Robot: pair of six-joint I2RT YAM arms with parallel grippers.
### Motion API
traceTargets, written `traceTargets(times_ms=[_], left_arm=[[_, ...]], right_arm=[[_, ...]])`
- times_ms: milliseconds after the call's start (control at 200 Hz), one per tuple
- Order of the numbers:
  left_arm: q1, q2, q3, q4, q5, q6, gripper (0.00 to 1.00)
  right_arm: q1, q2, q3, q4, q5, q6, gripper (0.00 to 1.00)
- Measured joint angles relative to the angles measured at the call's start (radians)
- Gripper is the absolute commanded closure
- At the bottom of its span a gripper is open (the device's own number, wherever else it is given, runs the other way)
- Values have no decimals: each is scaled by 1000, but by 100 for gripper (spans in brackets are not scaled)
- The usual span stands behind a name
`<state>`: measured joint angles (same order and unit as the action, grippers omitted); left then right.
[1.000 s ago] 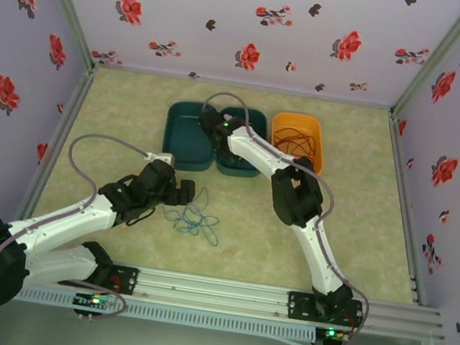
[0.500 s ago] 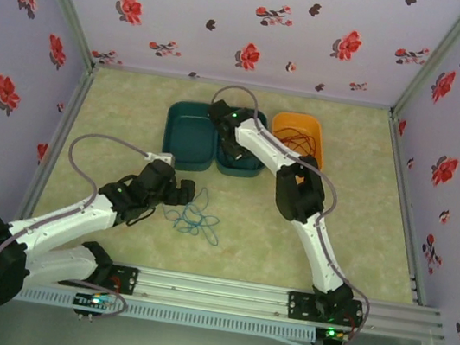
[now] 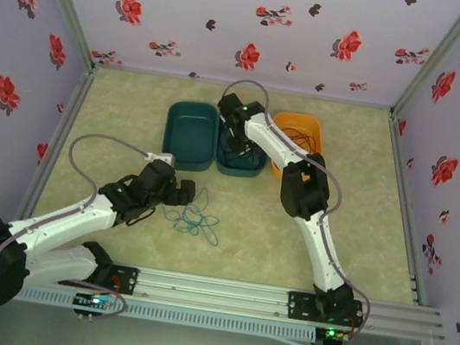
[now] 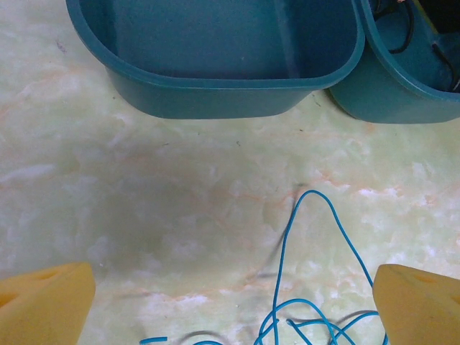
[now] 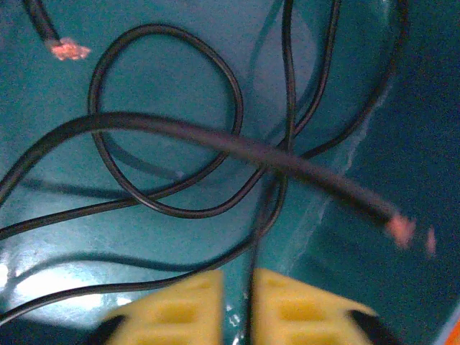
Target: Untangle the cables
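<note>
Black cable (image 5: pixel 165 126) lies in loose crossing loops on the floor of the right teal bin (image 3: pixel 253 166), with bare copper showing at its ends. My right gripper (image 3: pixel 236 143) hangs low inside that bin. Its yellow fingers (image 5: pixel 180 309) stand a narrow gap apart, and one black strand runs loose through the gap beside the right finger. Blue cable (image 3: pixel 196 218) sits in a small tangle on the table, just right of my left gripper (image 3: pixel 176 192). In the left wrist view the left gripper (image 4: pixel 233 302) is wide open, with a blue loop (image 4: pixel 312 192) between the fingers. Red cable (image 3: pixel 298 138) fills the orange bin.
The left teal bin (image 3: pixel 190 134) stands beside the right one, and its near rim (image 4: pixel 215 83) lies just ahead of my left gripper. The orange bin (image 3: pixel 313 155) sits right of both. Flowered walls close in the table on three sides.
My right arm has swung right and farther back over the right teal bin. Its jaws have parted slightly around the black strand. The left arm and the blue cable have not moved.
</note>
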<state>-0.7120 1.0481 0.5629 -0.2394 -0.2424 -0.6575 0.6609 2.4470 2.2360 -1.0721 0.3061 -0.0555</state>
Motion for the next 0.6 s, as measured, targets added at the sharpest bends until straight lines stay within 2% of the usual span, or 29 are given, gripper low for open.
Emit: traceTargets(times_ms=[280,400,600], left_arm=[[0,-1,14,-9,0,0,0],[1,-10,24,-12,1,0,0],[2,-14,36,-32,11,0,0]], right_arm=[[1,-92,0,-10,0,37,45],[4,-161,-2,-10,0,42,41],[11,-249,-20,-6,6,66,42]])
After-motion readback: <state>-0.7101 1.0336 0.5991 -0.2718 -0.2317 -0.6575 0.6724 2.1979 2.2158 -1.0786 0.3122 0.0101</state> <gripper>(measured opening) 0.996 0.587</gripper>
